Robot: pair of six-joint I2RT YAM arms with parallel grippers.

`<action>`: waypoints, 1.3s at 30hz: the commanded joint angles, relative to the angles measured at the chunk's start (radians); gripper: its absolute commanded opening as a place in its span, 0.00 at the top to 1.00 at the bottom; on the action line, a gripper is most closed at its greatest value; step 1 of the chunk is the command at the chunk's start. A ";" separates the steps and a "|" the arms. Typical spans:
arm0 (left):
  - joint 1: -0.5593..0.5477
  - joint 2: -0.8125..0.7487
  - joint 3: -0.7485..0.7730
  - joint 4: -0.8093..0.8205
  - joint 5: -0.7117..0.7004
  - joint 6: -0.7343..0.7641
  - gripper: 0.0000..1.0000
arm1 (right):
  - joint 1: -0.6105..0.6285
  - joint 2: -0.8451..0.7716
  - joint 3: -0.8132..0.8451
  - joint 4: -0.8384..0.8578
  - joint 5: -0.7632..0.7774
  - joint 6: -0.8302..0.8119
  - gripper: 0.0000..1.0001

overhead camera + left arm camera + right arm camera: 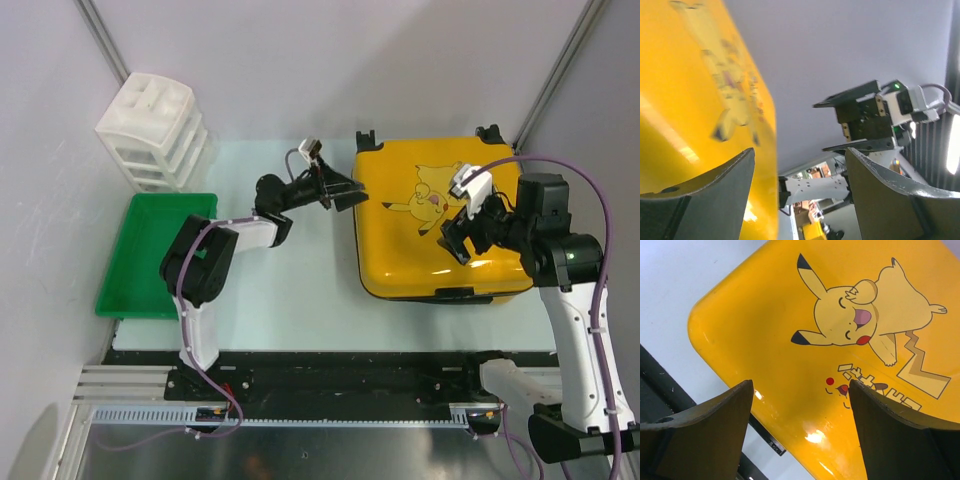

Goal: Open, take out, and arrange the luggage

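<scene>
The right hand hangs over the right part of the luggage, above the printed lid. Its fingers are spread wide with nothing between them, and the wrist view shows the yellow shell below the gap. The right arm rises from its base at the near right edge, bends at the elbow and leans left over the lid.

The left hand is at the luggage's left side, toward the far corner. Whether it touches the shell cannot be told. It too is spread apart and empty. The left arm stretches well above the surface, pointing right.

The luggage lies flat and closed on the right half of the surface, print up, with its wheels on the far side. From above it looks nearly square, so its long axis cannot be told.

A green tray sits at the left, with white drawers beyond it.
</scene>
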 commanded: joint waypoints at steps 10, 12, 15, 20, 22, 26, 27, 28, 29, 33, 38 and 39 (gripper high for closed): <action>0.010 -0.154 -0.163 0.049 -0.058 0.087 0.21 | 0.079 -0.034 -0.020 -0.038 0.128 -0.023 0.19; 0.043 -0.176 -0.194 0.003 -0.064 0.161 0.20 | 0.068 -0.029 -0.021 -0.034 0.151 -0.026 0.19; 0.063 -0.213 -0.219 -0.173 -0.076 0.302 0.18 | 0.056 -0.029 -0.021 -0.041 0.114 -0.027 0.19; 0.030 -0.152 -0.171 -0.318 -0.090 0.363 0.18 | 0.057 -0.023 -0.023 -0.091 0.048 -0.035 0.19; -0.002 -0.136 -0.134 -0.328 -0.098 0.359 0.19 | 0.059 -0.020 -0.024 -0.116 0.019 -0.046 0.19; -0.059 -0.105 -0.052 -0.334 -0.080 0.336 0.19 | 0.074 -0.022 -0.041 -0.172 -0.018 -0.090 0.20; -0.070 -0.113 -0.030 -0.334 -0.078 0.333 0.19 | 0.076 -0.023 -0.047 -0.182 -0.018 -0.099 0.20; -0.091 -0.119 0.014 -0.334 -0.073 0.328 0.19 | 0.077 -0.026 -0.058 -0.189 -0.016 -0.104 0.20; -0.101 -0.122 0.034 -0.334 -0.073 0.323 0.19 | 0.077 -0.033 -0.063 -0.186 -0.018 -0.110 0.21; -0.150 -0.096 0.142 -0.334 -0.073 0.281 0.18 | 0.077 -0.056 -0.064 -0.173 -0.082 -0.116 0.21; -0.196 -0.052 0.278 -0.357 -0.076 0.270 0.19 | 0.080 -0.091 -0.064 -0.166 -0.159 -0.136 0.23; -0.196 -0.049 0.288 -0.359 -0.086 0.267 0.19 | 0.083 -0.095 -0.072 -0.171 -0.159 -0.142 0.23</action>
